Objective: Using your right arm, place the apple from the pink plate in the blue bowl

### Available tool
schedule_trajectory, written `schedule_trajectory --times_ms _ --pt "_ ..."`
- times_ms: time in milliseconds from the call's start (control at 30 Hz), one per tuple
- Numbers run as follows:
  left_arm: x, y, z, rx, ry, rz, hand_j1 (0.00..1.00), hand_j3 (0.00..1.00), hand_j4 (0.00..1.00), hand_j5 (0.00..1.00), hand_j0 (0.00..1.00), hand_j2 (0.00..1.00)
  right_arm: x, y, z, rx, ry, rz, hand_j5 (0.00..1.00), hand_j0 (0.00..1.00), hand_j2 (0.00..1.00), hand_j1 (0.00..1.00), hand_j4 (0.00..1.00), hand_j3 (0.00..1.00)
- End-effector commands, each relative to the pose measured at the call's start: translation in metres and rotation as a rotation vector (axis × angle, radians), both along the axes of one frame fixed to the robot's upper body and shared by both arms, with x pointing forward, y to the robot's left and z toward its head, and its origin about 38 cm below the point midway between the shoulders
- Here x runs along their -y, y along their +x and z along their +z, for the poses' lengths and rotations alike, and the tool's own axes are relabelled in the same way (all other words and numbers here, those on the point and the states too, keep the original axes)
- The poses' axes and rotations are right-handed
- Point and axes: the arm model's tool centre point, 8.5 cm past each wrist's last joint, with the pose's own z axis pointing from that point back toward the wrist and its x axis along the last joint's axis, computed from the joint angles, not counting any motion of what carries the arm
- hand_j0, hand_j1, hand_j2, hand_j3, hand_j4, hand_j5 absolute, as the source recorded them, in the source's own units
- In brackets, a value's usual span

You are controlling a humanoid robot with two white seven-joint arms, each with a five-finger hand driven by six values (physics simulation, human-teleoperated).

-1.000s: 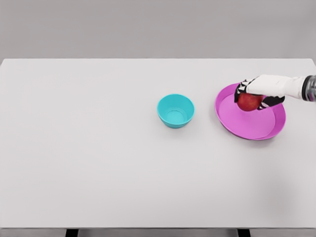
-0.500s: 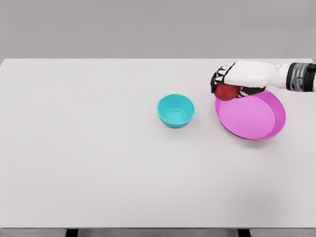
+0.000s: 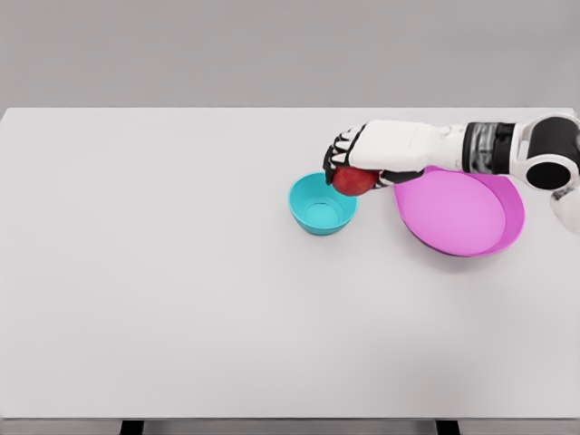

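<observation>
Above the right rim of the blue bowl (image 3: 322,203), carrying the apple (image 3: 353,181) in the right hand (image 3: 367,156), clear of the pink plate (image 3: 460,215) on the white table (image 3: 181,272). Judging this as the transport step, nearly finished. Needing next a little more leftward travel to centre over the bowl, then lowering and opening. Fingers (image 3: 340,154) curling closely around the apple's top, gripping it from above.

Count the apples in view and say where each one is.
1. The red apple is gripped in the right hand, by the right rim of the blue bowl, off the pink plate. None seems hidden.
</observation>
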Motion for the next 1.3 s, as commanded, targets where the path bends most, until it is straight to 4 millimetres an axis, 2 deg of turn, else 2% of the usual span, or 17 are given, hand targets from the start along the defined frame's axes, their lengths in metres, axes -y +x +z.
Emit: schedule_trajectory --times_ms 0,233,367,500,533,567,833,967,1033,1100,1167,1233,1267 --pt "0.0 0.0 0.0 0.0 0.0 0.0 1.0 1.0 1.0 1.0 1.0 1.0 -0.014 -0.002 -0.006 -0.019 0.014 0.025 0.45 0.45 0.45 0.45 0.45 0.45" --pt "0.0 0.0 0.0 0.0 0.0 0.0 1.0 1.0 1.0 1.0 1.0 1.0 -0.037 -0.003 -0.009 -0.018 -0.014 0.076 0.46 0.46 0.46 0.46 0.46 0.46" --pt "0.0 0.0 0.0 0.0 0.0 0.0 1.0 1.0 1.0 1.0 1.0 1.0 -0.029 0.007 -0.017 -0.033 -0.034 0.034 0.46 0.46 0.46 0.46 0.46 0.46" --pt "0.0 0.0 0.0 0.001 0.0 0.0 1.0 1.0 1.0 1.0 1.0 1.0 -0.029 0.008 -0.018 -0.036 -0.034 0.034 0.47 0.47 0.47 0.47 0.47 0.47" --pt "0.0 0.0 0.0 0.0 0.0 0.0 1.0 1.0 1.0 1.0 1.0 1.0 -0.03 0.008 -0.019 -0.038 -0.036 0.036 0.5 0.5 0.5 0.5 0.5 0.5" --pt "0.0 0.0 0.0 0.0 0.0 0.0 1.0 1.0 1.0 1.0 1.0 1.0 -0.03 0.008 -0.019 -0.037 -0.036 0.036 0.98 0.98 0.98 0.98 0.98 0.98" --pt "0.0 0.0 0.0 0.0 0.0 0.0 1.0 1.0 1.0 1.0 1.0 1.0 -0.032 0.007 -0.018 -0.034 -0.039 0.044 1.0 1.0 1.0 1.0 1.0 1.0" --pt "0.0 0.0 0.0 0.0 0.0 0.0 1.0 1.0 1.0 1.0 1.0 1.0 -0.029 0.011 0.003 0.008 -0.031 0.042 1.0 1.0 1.0 1.0 1.0 1.0" --pt "0.0 0.0 0.0 0.0 0.0 0.0 1.0 1.0 1.0 1.0 1.0 1.0 -0.016 0.012 0.026 0.058 0.01 0.014 1.0 1.0 1.0 1.0 1.0 1.0" --pt "0.0 0.0 0.0 0.0 0.0 0.0 1.0 1.0 1.0 1.0 1.0 1.0 0.014 0.009 0.046 0.106 0.037 -0.041 1.0 1.0 1.0 1.0 1.0 1.0" --pt "0.0 0.0 0.0 0.0 0.0 0.0 1.0 1.0 1.0 1.0 1.0 1.0 0.049 0.009 0.05 0.116 0.104 -0.134 1.0 1.0 1.0 1.0 1.0 1.0" --pt "0.0 0.0 0.0 0.0 0.0 0.0 1.0 1.0 1.0 1.0 1.0 1.0 0.099 0.001 0.053 0.105 0.202 -0.247 1.0 1.0 1.0 1.0 1.0 1.0" --pt "0.0 0.0 0.0 0.0 0.0 0.0 1.0 1.0 1.0 1.0 1.0 1.0 0.113 -0.002 0.055 0.107 0.232 -0.275 1.0 1.0 1.0 1.0 1.0 1.0"
